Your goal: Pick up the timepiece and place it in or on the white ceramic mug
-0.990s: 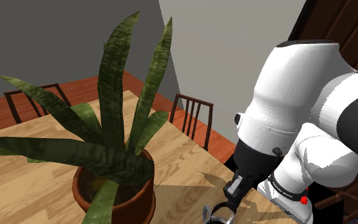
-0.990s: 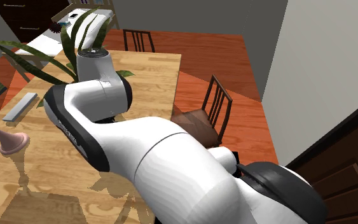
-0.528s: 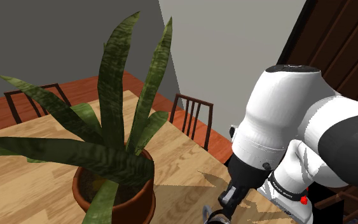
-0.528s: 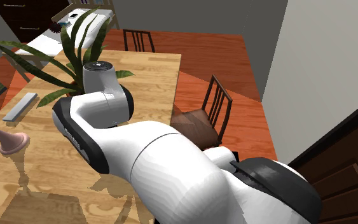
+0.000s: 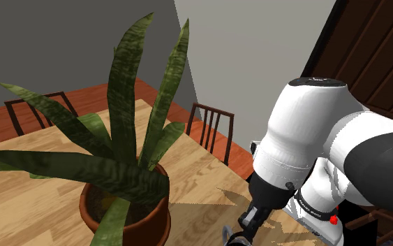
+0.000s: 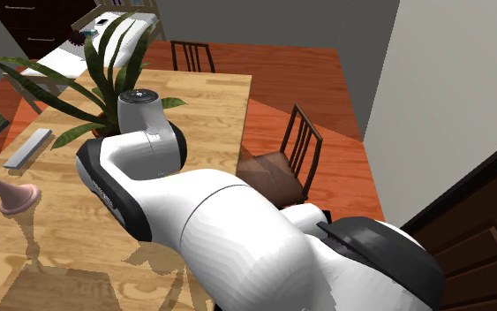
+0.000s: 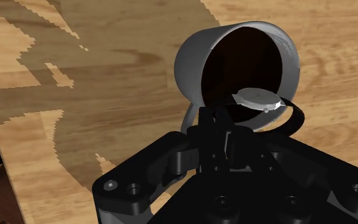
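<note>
Holding wristwatch by its band, gripper clamped shut, just over mug mouth; likely light, floppy, fragile-faced.

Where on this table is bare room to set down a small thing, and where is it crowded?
Bare wood on the table: the stretch between the arm and the far chair, and the patch nearer the camera than the pink stand. Crowded: around the potted plant and the grey bar, and by the mug, where the gripper holds the wristwatch.
</note>
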Robot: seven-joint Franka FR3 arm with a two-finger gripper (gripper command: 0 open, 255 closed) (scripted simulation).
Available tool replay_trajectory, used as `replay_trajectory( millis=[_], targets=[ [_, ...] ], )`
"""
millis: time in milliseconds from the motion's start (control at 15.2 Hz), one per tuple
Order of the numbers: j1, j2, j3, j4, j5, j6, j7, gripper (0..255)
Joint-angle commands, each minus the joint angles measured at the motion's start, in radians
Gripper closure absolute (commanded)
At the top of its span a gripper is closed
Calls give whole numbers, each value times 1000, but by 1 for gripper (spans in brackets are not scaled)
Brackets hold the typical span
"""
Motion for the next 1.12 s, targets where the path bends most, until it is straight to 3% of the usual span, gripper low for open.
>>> replay_trajectory(
  millis=[0,330,594,1056],
  targets=[
    [0,0,0,0,0,0,0,0],
    [0,0,0,0,0,0,0,0],
    [-12,-49,-83,78,-68,-136,15,0],
    [-12,-49,-83,78,-68,-136,15,0]
  ],
)
